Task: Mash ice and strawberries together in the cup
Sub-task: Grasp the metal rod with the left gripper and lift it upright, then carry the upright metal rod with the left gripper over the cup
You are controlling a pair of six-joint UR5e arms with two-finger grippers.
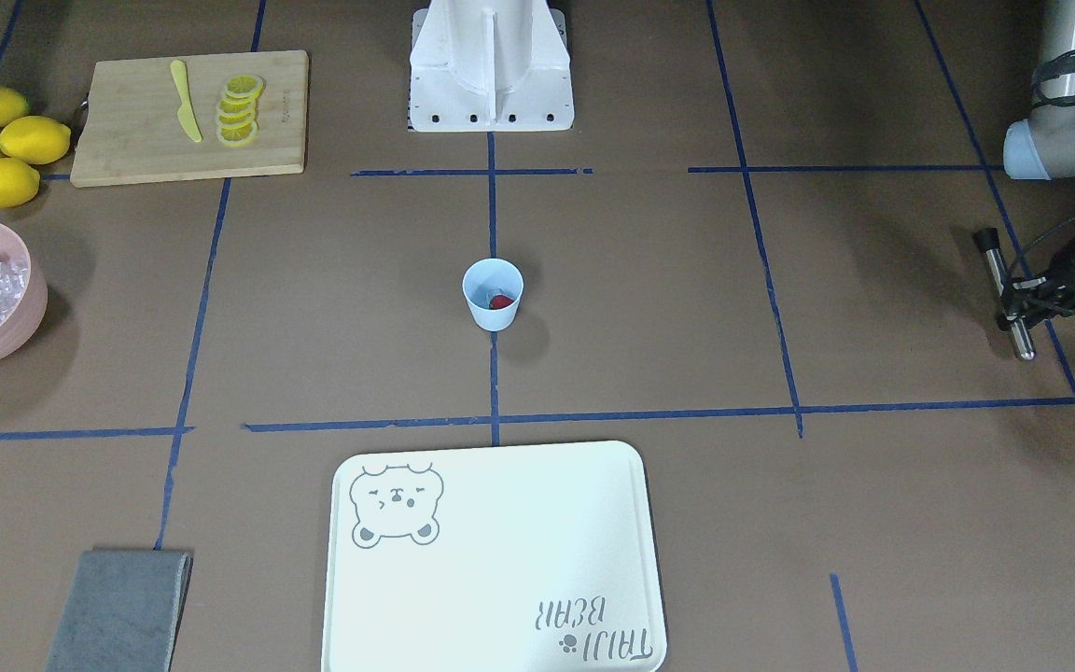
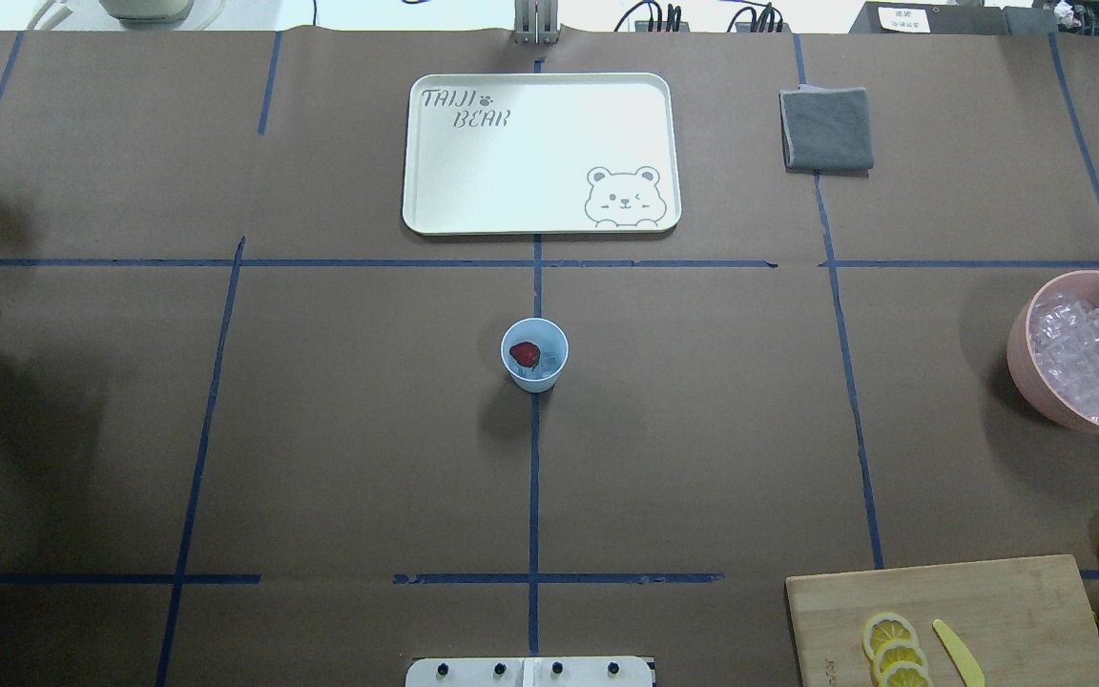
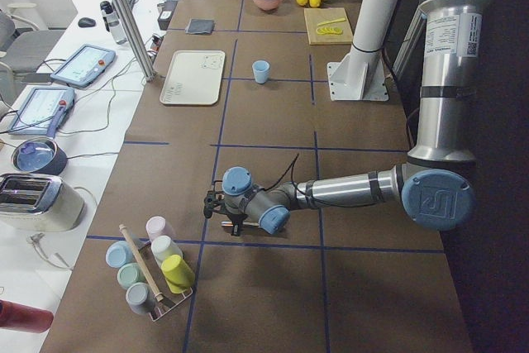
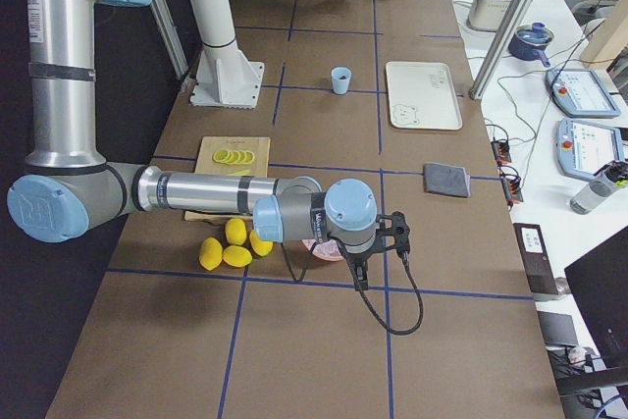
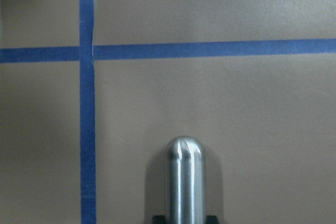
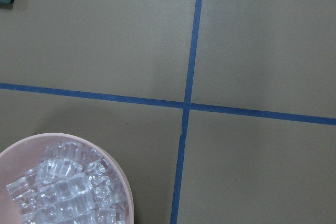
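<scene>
The light blue cup (image 2: pixel 534 376) stands upright at the table's centre, also the cup (image 1: pixel 493 315). A red strawberry (image 2: pixel 524 354) lies inside it beside a bit of clear ice (image 2: pixel 548 364). More ice (image 2: pixel 1093 358) fills the pink bowl (image 2: pixel 1022 367). My left gripper (image 1: pixel 1013 301) hovers far to the cup's side, shut on a metal muddler (image 1: pixel 1004 280) with a black top; its rounded steel end (image 5: pixel 184 182) points at bare table. My right gripper (image 4: pixel 381 233) hangs beside the pink bowl (image 6: pixel 125 182); it is open.
A white bear tray (image 2: pixel 540 153) and a grey cloth (image 2: pixel 826 129) lie beyond the cup. A wooden board (image 1: pixel 190 117) carries lemon slices (image 1: pixel 239 110) and a yellow knife (image 1: pixel 185 101), with whole lemons (image 1: pixel 4 142) beside it. A rack of cups (image 3: pixel 153 266) stands near the left arm.
</scene>
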